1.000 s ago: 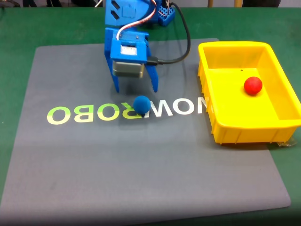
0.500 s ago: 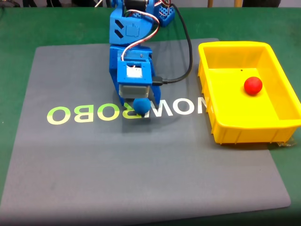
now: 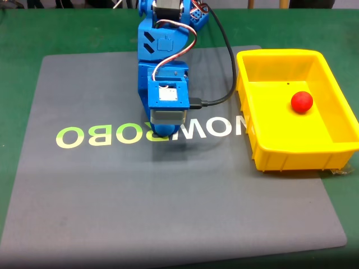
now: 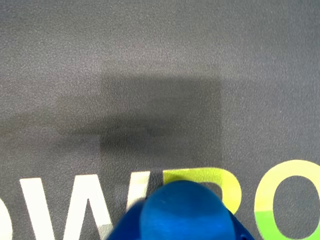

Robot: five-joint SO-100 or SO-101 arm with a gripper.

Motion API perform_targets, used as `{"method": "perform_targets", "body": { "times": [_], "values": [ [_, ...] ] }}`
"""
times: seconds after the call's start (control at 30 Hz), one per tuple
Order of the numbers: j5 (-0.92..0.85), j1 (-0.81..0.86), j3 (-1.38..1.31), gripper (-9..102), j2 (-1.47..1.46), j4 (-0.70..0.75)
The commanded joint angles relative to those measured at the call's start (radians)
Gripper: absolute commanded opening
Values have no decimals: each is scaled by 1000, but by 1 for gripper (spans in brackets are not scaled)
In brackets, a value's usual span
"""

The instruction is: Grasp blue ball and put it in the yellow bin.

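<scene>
Blue plastic at the bottom edge of your wrist view is the gripper (image 4: pixel 182 227), and a rounded blue shape sits right at its tip: that is the blue ball (image 4: pixel 182 210), resting on the mat over the printed letters. Being round, it has no long axis and points nowhere. You cannot tell whether the fingers are apart or pressed on it; blue on blue blurs the edges.

From the fixed view, your gripper (image 3: pixel 164 133) is down on the grey mat (image 3: pixel 168 196), over the middle of the lettering (image 3: pixel 101 136), and a sliver of the ball (image 3: pixel 162 132) peeks out beneath the wrist camera block. A black cable (image 3: pixel 227 67) loops off the arm. Well to the right in that view stands the yellow bin (image 3: pixel 280 154), its long axis running away from the camera, with a red ball (image 3: pixel 302 102) lying inside it.
</scene>
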Motion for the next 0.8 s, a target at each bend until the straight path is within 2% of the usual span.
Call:
{"method": "perform_targets", "body": {
  "times": [0.0,0.43,0.6,0.77],
  "values": [
    [20,-11,-69,0,26,3],
    [8,-40,-69,0,265,-5],
    [18,-114,-69,0,394,-37],
    [37,-256,-69,0,471,-49]
  ]
}}
